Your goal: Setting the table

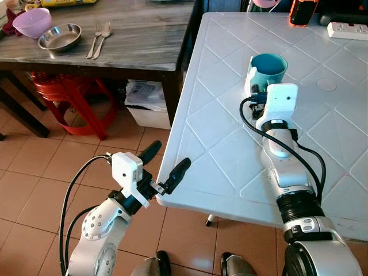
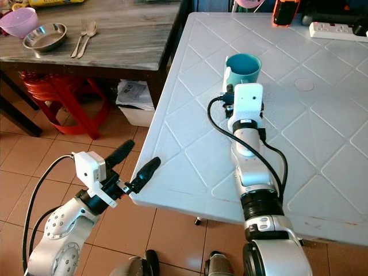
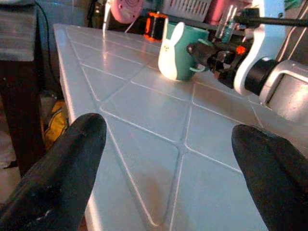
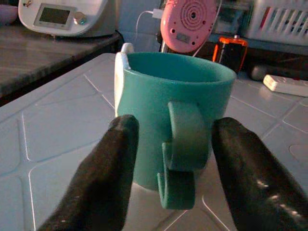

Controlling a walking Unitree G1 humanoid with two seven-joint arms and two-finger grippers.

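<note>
A teal mug (image 1: 268,70) stood upright on the white surface (image 1: 224,144), with the right pincer (image 4: 171,178) reaching at it across that surface. The right wrist view showed what the head views hid behind the wrist camera housing: the two black fingers (image 4: 103,178) stood spread either side of the mug's handle (image 4: 185,144), not closed on it; whether they touched the mug could not be told. That view also caught a white figure (image 4: 120,72) on the mug's side, a pink round device (image 4: 188,19) and a white appliance (image 4: 62,17) behind.

The left pincer (image 1: 167,167) hung open just off the white surface's near corner, above the tiled floor (image 1: 46,172). Its wrist view looked low across the surface to the mug (image 3: 180,50) and the right arm (image 3: 269,77) beside it.

The head views took in the dark wooden surface (image 1: 115,34) to the left, carrying a purple bowl (image 1: 31,22), a steel bowl (image 1: 60,37), a fork (image 1: 94,39) and a spoon (image 1: 102,35), with a red stool (image 1: 69,98) beneath. A white power strip (image 1: 347,30) lay at the white surface's far edge.
</note>
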